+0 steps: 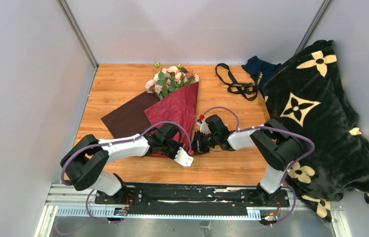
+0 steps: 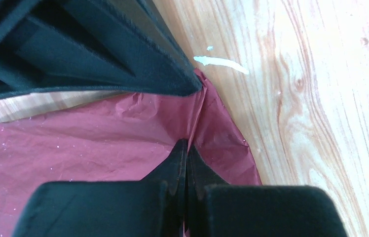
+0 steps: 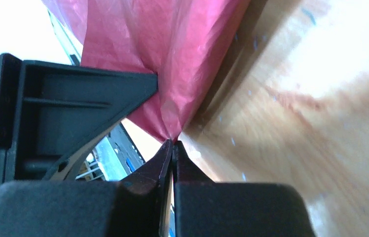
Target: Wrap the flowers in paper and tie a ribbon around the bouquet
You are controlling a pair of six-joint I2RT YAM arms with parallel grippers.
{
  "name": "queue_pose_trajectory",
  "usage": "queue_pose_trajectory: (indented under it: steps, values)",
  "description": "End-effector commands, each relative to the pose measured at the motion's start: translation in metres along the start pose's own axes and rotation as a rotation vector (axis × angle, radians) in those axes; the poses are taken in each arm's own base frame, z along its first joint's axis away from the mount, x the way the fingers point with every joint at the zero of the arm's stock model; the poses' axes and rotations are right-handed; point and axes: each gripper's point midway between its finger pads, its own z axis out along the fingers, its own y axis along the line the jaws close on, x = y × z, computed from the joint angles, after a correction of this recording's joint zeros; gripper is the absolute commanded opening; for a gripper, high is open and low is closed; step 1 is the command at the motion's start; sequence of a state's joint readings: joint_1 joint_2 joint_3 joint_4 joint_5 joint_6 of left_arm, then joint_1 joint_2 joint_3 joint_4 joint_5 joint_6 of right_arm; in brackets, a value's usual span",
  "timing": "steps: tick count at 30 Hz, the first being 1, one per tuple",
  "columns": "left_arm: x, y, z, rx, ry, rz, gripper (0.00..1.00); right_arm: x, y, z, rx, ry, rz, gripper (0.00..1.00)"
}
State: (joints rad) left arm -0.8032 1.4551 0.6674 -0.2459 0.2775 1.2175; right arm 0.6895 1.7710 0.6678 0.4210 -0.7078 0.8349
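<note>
On my left side, the left gripper [image 2: 187, 150] is clamped tight, jaws together with a fold of the paper [image 1: 175, 111] pinched between them at the cone's narrow near end, right down on the table [image 1: 232, 163]. Moving across: the dark red sheet is folded over into a cone, one darker flap lying flat out to the left, and the flowers [image 1: 170, 79] poke out of the wide far end, pink and cream heads with green leaves (the stems are hidden inside the wrap). Just beside my left fingers comes the right gripper [image 3: 172, 145], jaws closed too, nipping the very tip of the paper where it gathers to a point. Further right, the ribbon [image 1: 237, 84] lies loose on the wood at the far side, well apart from the bouquet, next to a navy cloth [image 1: 259, 69] and the big black blanket [image 1: 315, 108]
</note>
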Motion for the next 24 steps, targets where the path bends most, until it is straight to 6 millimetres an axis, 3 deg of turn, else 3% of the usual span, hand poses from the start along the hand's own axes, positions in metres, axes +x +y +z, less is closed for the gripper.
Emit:
queue_pose_trajectory:
  steps: [1,5,9,13,18,21,24]
  values:
    - [0.035,-0.027,-0.004,0.065,0.140,-0.024,0.00,0.067,-0.041,-0.034,0.198,0.189,0.099,0.08]
    - [0.026,-0.033,-0.001,0.083,0.110,-0.011,0.00,0.063,-0.042,-0.058,0.285,0.157,0.054,0.19]
    - [0.025,-0.037,0.003,0.097,0.122,0.003,0.00,0.032,-0.021,-0.065,0.302,0.080,-0.037,0.18]
    - [0.030,-0.037,0.003,0.106,0.145,0.013,0.00,-0.014,0.026,-0.048,0.140,-0.002,-0.154,0.02]
    - [0.028,-0.035,-0.001,0.100,0.145,0.015,0.04,-0.055,0.057,-0.019,0.044,-0.049,-0.230,0.00]
    - [0.027,-0.032,-0.003,0.090,0.144,0.012,0.07,-0.059,0.050,0.001,0.040,-0.018,-0.217,0.00]
    - [0.025,-0.031,-0.005,0.094,0.145,-0.002,0.14,-0.055,0.026,0.016,0.082,0.017,-0.178,0.00]
